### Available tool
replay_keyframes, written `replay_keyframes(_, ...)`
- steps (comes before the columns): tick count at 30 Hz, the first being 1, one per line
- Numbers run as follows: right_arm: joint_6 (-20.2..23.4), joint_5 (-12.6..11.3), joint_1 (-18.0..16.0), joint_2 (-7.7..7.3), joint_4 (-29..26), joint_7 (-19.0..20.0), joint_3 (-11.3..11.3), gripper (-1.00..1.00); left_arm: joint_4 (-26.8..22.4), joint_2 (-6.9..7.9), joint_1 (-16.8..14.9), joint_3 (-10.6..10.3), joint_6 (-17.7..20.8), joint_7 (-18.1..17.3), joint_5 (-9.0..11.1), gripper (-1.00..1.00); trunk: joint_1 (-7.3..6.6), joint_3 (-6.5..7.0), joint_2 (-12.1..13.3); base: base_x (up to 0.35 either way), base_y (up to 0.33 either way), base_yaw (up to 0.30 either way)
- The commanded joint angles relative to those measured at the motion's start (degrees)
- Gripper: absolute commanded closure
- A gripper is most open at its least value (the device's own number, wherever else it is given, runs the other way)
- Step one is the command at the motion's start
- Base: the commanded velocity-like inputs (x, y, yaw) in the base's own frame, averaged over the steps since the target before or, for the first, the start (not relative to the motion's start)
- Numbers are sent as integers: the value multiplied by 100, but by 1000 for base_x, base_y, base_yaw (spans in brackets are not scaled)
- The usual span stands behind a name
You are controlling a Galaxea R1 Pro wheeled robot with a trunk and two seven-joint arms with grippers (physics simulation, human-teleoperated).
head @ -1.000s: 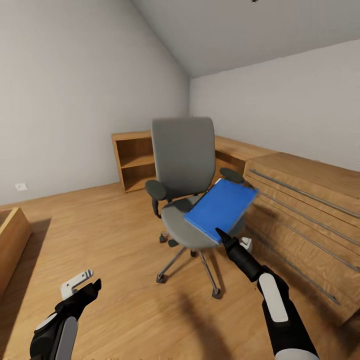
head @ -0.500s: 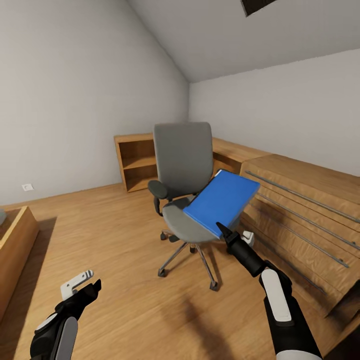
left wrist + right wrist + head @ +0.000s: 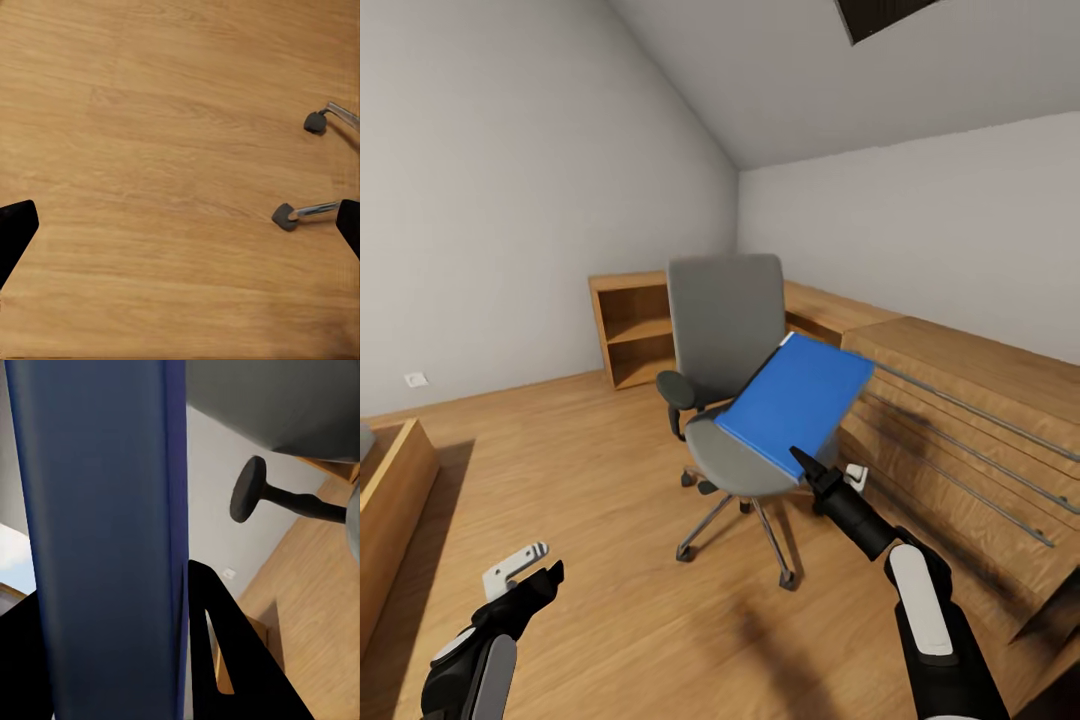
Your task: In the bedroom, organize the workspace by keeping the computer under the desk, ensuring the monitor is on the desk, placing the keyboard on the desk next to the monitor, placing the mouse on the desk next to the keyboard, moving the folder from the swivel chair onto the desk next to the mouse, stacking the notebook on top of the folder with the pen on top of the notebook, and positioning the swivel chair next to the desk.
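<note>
The swivel chair, with a grey seat and back, stands mid-room on the wood floor. The bright blue folder is tilted above the seat's right side, its far edge raised toward the armrest. My right gripper is shut on the folder's near corner. In the right wrist view the folder's edge runs between the black fingers, with a chair armrest beyond. My left gripper hangs low over bare floor, open. Its wrist view shows two chair casters.
A wide light wooden drawer chest stands just right of the chair. An open wooden shelf unit sits against the back wall. Another wooden piece is at the left edge. Open floor lies between it and the chair.
The camera has tilted up a little, bringing the skylight into view. The folder has risen slightly off the seat in my right gripper. The left arm is unchanged.
</note>
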Motion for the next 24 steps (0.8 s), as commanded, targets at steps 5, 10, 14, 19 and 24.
replay_keyframes(5, 39, -9, 88, 0, -269, 29, -24, 100, 1660, 17, -4, -56, 13, 29, -98, -100, -111, 88, 200, 0, 0, -78)
replay_keyframes(10, 24, -2, 164, 7, -518, 22, -35, 100, 4744, 273, -4, -554, -2300, 44, -1574, -100, -221, 187, 400, 0, 0, -250)
replay_keyframes(14, 12, -1, 165, 8, -522, 21, -40, 100, 5105, 410, -4, -540, -2573, 35, -1589, -100, -309, 267, 560, 0, 0, -253)
replay_keyframes(19, -2, -1, 166, 8, -523, 18, -42, 100, 5241, 474, -4, -535, -3016, 39, -1589, -100, -419, 367, 761, 0, 0, -254)
replay_keyframes(24, -11, 0, 166, 12, -517, 13, -42, 100, 5265, 491, -4, -527, -3146, 46, -1596, -100, -529, 466, 962, 0, 0, -257)
